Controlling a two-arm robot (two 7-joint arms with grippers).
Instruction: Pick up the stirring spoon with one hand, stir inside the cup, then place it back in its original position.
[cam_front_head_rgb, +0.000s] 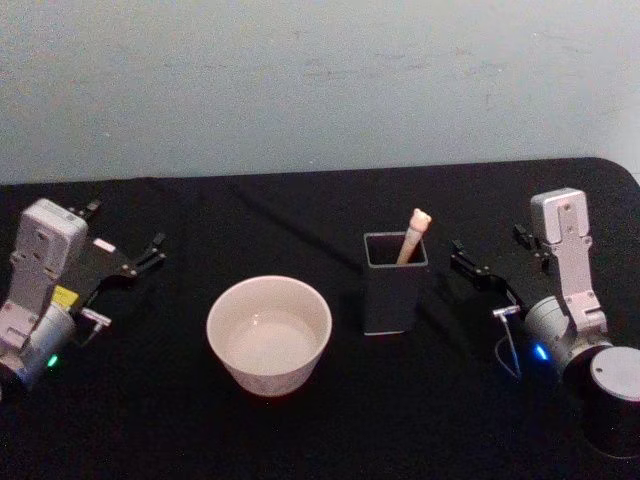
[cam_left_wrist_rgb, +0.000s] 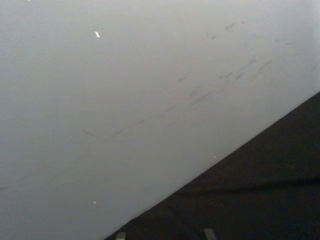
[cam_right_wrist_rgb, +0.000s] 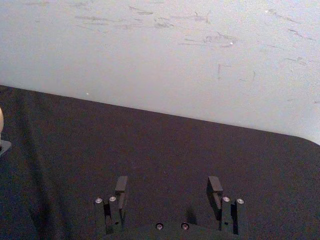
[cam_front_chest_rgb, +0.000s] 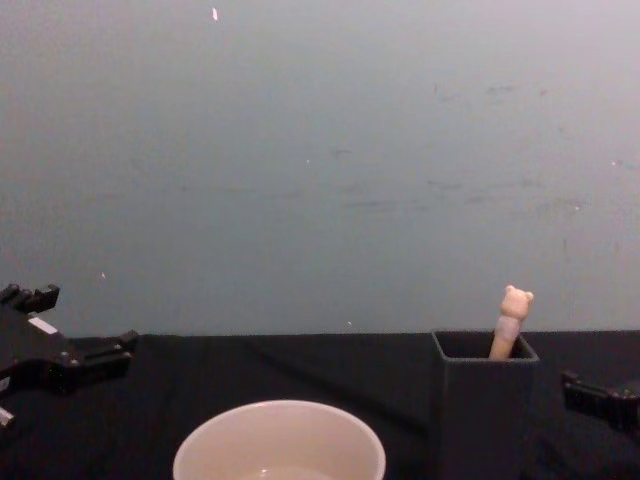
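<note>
Head view: stirring spoon stands bear-head up in the dark holder, right of centre; cream cup lower centre. Left gripper and right gripper, both spread, flank them at the frame edges.

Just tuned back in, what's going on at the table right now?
Nothing is being handled yet. The stirring spoon stands in the dark holder box, bear-head handle poking out the top. The cup sits on the black table to the holder's left. The left gripper rests open at the table's left side and the right gripper sits open just to the right of the holder, holding nothing. The pickup has not started.
</note>
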